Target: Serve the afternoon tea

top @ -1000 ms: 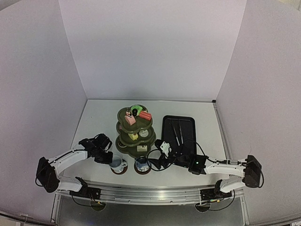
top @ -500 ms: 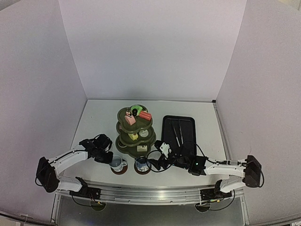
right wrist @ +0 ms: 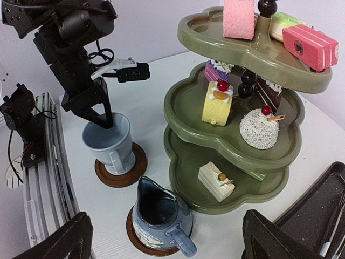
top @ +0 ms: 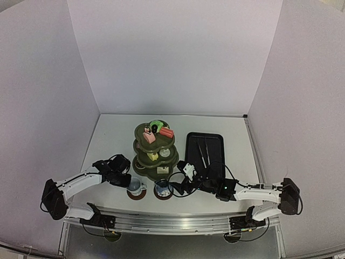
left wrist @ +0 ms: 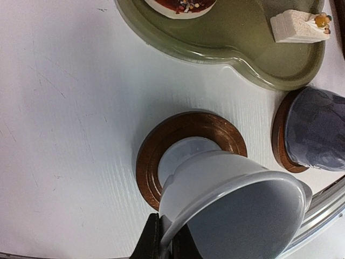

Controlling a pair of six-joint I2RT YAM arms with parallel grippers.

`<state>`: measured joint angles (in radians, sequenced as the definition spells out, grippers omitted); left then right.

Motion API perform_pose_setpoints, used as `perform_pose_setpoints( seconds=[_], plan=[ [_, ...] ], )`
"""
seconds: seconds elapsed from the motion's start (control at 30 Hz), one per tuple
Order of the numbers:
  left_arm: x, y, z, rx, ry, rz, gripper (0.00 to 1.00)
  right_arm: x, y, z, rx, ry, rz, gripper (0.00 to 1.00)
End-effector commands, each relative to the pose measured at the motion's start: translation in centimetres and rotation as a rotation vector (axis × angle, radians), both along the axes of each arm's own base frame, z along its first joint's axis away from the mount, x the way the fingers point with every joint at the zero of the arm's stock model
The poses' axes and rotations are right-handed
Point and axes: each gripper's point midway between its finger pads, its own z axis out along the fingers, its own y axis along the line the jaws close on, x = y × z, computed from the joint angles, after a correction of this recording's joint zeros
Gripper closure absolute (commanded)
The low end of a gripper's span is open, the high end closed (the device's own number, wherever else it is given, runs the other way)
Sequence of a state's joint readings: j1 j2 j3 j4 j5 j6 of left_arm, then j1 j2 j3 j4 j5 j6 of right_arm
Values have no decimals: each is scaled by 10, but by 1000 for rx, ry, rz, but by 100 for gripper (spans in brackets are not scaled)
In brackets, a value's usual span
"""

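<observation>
A pale blue cup (left wrist: pixel 232 199) stands on a round brown coaster (left wrist: pixel 153 156). My left gripper (left wrist: pixel 164 240) is shut on its rim, one finger inside and one outside, as the right wrist view (right wrist: pixel 108 121) also shows. A dark blue cup (right wrist: pixel 159 216) with a spout sits on the second coaster (right wrist: pixel 135 240) just right of it. My right gripper (right wrist: pixel 164 229) is open and empty, its fingers wide either side of that cup and short of it. The olive-green three-tier stand (top: pixel 141 166) holds several small cakes, such as a white slice (right wrist: pixel 215 182) on the bottom tier.
A black tray (top: pixel 213 141) with metal tongs (top: pixel 201 152) lies right of the stand. The metal rail (right wrist: pixel 48 162) runs along the table's near edge close to the cups. White walls enclose the table on three sides.
My left gripper has moved a little right, over the pale blue cup's rim. The right arm has barely moved.
</observation>
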<state>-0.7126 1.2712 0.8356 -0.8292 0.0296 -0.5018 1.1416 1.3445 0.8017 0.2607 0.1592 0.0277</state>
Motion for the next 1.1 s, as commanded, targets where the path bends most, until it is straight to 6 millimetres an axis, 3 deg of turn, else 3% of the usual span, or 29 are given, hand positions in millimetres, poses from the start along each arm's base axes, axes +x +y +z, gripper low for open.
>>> perform_pose_setpoints(
  seconds=[0.0, 0.27, 0.53, 0.67, 0.8, 0.93, 1.07],
  plan=[
    [13, -23, 18, -59, -74, -34, 100, 0, -3, -1, 1, -2, -17, 6],
    [7, -15, 13, -32, -58, -18, 100, 0, -4, -2, -3, -4, -19, 6],
    [10, -10, 17, -15, -82, -8, 65, 2, -3, -2, -6, -5, -29, 4],
    [12, -10, 26, -18, -101, -5, 62, 8, -6, -1, 0, 0, -73, 2],
    [20, -14, 50, -46, -170, -31, 60, 22, -16, -3, -24, 5, -168, 2],
    [45, -25, 103, -95, -379, -117, 48, 46, -34, -8, -83, 65, -265, 2],
    [93, -8, 159, -17, -706, -106, 32, 93, -86, -14, -88, 189, -457, 2]
  ],
)
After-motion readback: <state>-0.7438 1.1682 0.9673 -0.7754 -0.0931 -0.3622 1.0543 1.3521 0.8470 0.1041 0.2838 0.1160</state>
